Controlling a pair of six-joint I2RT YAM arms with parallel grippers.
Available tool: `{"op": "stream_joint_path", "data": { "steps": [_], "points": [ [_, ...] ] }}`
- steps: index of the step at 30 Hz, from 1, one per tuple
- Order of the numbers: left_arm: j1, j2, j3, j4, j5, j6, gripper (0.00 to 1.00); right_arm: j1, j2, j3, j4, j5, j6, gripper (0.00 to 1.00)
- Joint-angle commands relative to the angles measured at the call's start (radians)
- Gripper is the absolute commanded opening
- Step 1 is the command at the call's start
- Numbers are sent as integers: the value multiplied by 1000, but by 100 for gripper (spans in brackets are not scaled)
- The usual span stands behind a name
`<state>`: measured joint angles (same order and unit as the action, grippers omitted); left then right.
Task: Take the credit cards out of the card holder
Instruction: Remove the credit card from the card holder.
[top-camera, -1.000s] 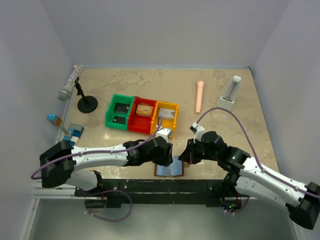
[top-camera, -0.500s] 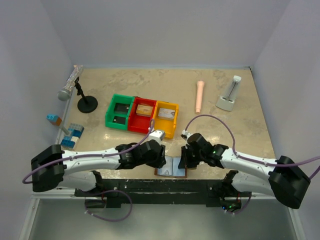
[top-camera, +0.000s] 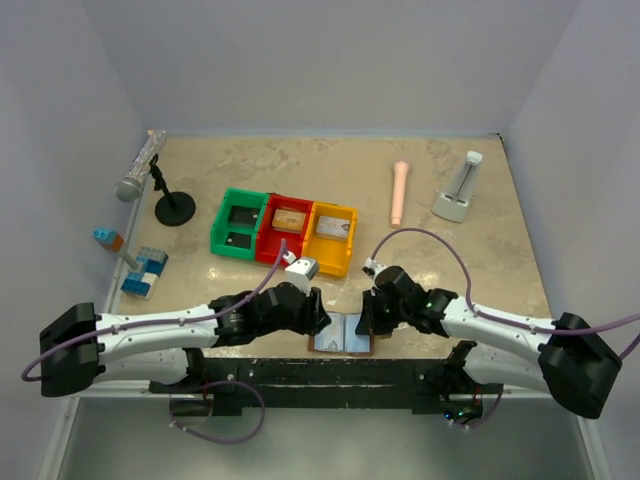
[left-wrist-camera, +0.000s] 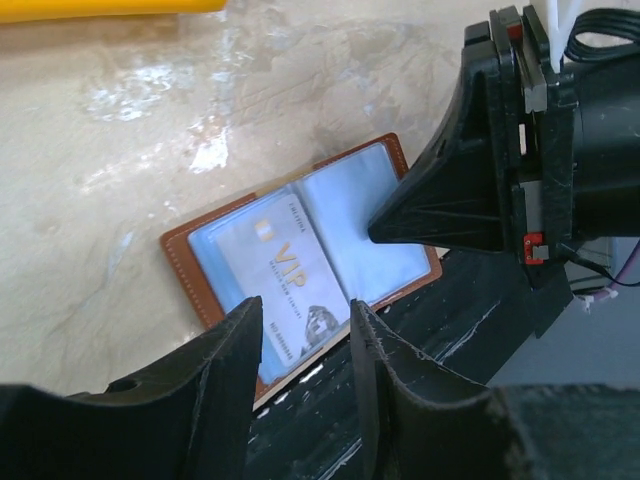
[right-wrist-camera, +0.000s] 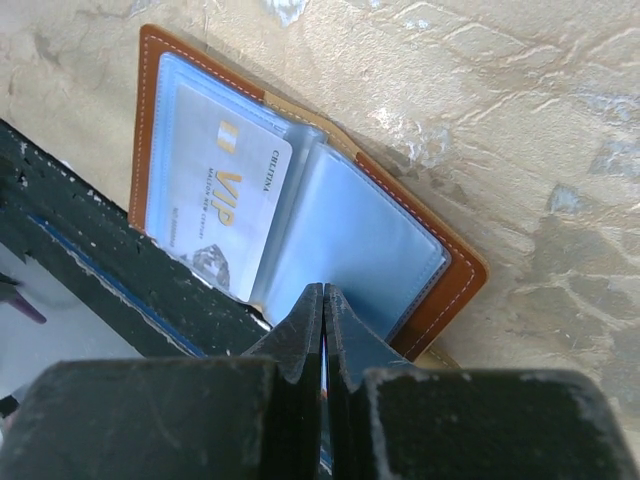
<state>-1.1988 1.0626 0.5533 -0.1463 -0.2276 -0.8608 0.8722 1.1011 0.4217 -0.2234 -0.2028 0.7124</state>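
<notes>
The card holder (top-camera: 343, 334) lies open at the table's near edge, brown rim and pale blue pockets up, just short of the black rail. A white VIP credit card (left-wrist-camera: 285, 268) (right-wrist-camera: 218, 203) sits in its left pocket. My left gripper (top-camera: 317, 322) (left-wrist-camera: 305, 308) is open and hangs over the left side of that card, nothing between its fingers. My right gripper (top-camera: 368, 326) (right-wrist-camera: 322, 292) is shut, its tips on the empty right pocket (right-wrist-camera: 345, 235). In the left wrist view the right gripper (left-wrist-camera: 378, 232) points onto the holder (left-wrist-camera: 335, 205) from the right.
Green (top-camera: 237, 226), red (top-camera: 285, 230) and yellow (top-camera: 332, 238) bins stand in a row just behind the holder, with flat items in the red and yellow ones. A microphone stand (top-camera: 172, 207), blue blocks (top-camera: 145, 272), a pink cylinder (top-camera: 399, 192) and a white stand (top-camera: 456, 190) lie farther off.
The right gripper came down onto the holder's right pocket and has stayed there. The left gripper slid slightly to the left, over the card.
</notes>
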Motion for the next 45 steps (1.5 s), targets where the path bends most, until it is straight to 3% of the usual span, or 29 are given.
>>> {"op": "stream_joint_path", "data": {
  "steps": [1,9,16,21,29,45],
  "points": [
    [-1,89,36,183,99,49,44,4,-47,-6,13,31,27,0],
    [-1,171,19,149,76,2,39,5,-291,-38,85,8,25,4],
    [-1,172,-7,160,59,-10,39,5,-236,-26,209,-67,22,37],
    [-1,174,-36,178,50,-27,39,4,-104,-1,183,-101,30,37],
    [-1,201,-64,200,30,-43,38,5,34,-69,363,-129,93,45],
    [-1,244,-104,188,5,-95,32,5,146,-103,473,-132,142,42]
  ]
}}
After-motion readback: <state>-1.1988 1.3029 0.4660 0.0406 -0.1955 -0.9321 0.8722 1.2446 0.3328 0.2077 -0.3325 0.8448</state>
